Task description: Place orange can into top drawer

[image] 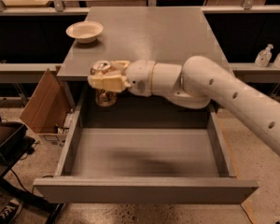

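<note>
My gripper (104, 81) is at the front-left edge of the cabinet top (149, 31), fingers (113, 82) clamped around the orange can (105, 98). Can is upright in the grip: silver top pokes out above the fingers, lower body hangs below them. It sits over the rear-left corner of the top drawer (144, 190), not touching the floor. Drawer is pulled fully out. Cream bowl (84, 31) is well behind on the top; cardboard box (39, 104) is left of the cabinet.
</note>
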{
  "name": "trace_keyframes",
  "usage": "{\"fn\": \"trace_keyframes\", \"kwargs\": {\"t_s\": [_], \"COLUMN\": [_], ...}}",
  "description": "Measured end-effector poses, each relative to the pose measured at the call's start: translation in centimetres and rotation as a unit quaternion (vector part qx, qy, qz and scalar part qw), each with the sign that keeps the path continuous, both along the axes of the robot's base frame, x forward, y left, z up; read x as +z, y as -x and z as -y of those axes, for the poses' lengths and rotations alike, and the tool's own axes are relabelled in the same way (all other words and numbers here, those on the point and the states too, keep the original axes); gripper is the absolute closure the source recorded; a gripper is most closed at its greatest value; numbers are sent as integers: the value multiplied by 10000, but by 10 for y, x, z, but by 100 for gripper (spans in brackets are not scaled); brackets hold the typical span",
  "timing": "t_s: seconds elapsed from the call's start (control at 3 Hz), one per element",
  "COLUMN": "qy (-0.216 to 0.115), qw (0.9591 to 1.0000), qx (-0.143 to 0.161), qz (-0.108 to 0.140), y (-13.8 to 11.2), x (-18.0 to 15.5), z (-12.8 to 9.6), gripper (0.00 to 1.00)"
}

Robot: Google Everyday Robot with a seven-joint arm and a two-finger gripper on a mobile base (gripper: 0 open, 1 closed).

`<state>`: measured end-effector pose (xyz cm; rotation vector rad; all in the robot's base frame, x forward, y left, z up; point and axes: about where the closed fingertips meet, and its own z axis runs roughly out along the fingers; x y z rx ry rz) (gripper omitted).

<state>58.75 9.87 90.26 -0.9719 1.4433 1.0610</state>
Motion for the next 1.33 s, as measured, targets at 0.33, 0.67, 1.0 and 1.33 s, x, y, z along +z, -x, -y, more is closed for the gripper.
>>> {"fn": "trace_keyframes", "kwargs": {"t_s": [0.33, 0.67, 1.0, 1.33], "qy": [-70, -175, -231, -243], "qw": [9999, 9995, 9976, 9957], "qx": [132, 156, 42, -235], "qz": [-28, -212, -656, -865], "y": [24, 29, 21, 16], "x": [-50, -110, -183, -218], "z": [-15, -30, -39, -30], "gripper": [100, 100, 100, 100]}}
